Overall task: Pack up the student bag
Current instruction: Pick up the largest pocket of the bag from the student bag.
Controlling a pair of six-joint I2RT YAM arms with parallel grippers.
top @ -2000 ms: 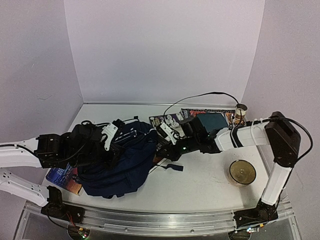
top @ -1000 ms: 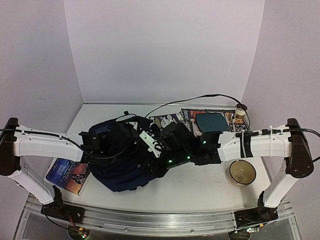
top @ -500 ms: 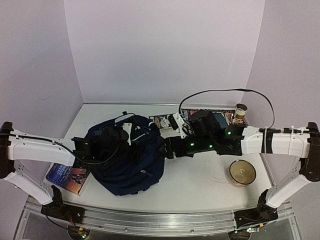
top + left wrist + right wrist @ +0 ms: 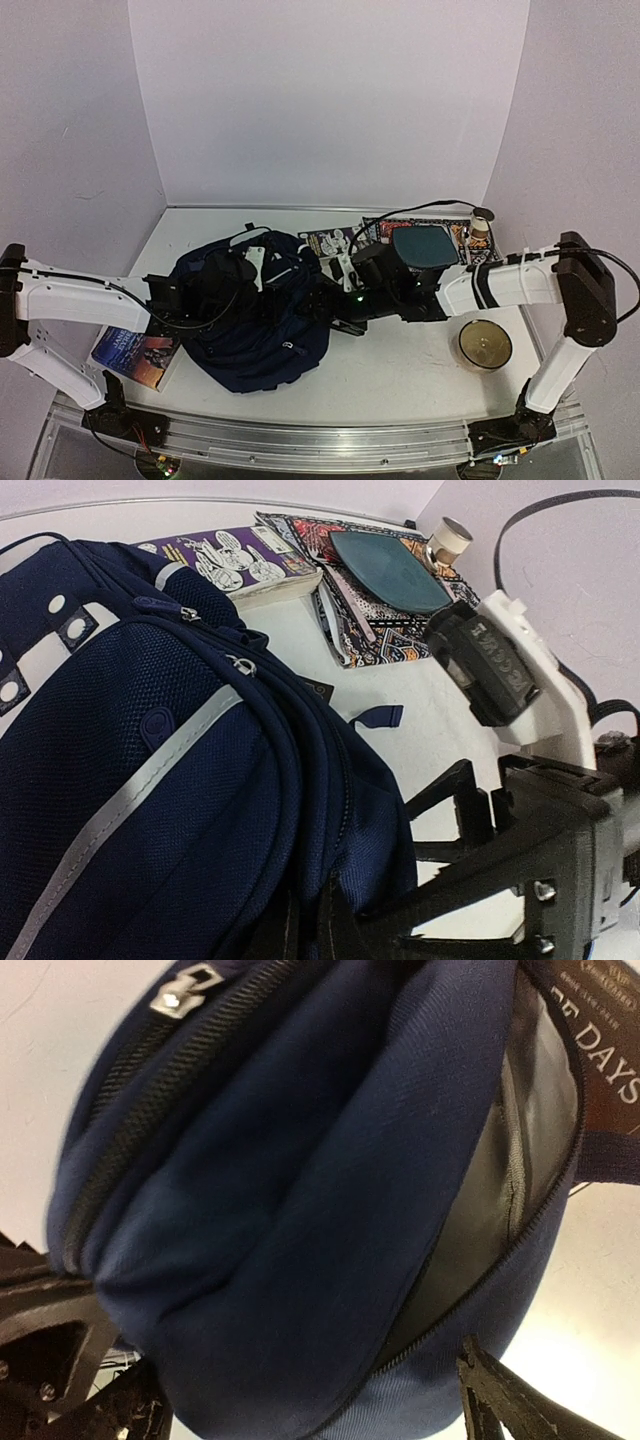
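On table (image 4: 400, 375), rumpled navy fabric bag (image 4: 260, 350)

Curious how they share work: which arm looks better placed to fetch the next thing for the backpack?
Right. The right fingers stand open beside the backpack, near the comic book and teal pouch. The left fingers are clamped on the backpack's fabric, so probably not free.

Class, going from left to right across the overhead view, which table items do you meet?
book → student bag → teal pouch → bowl
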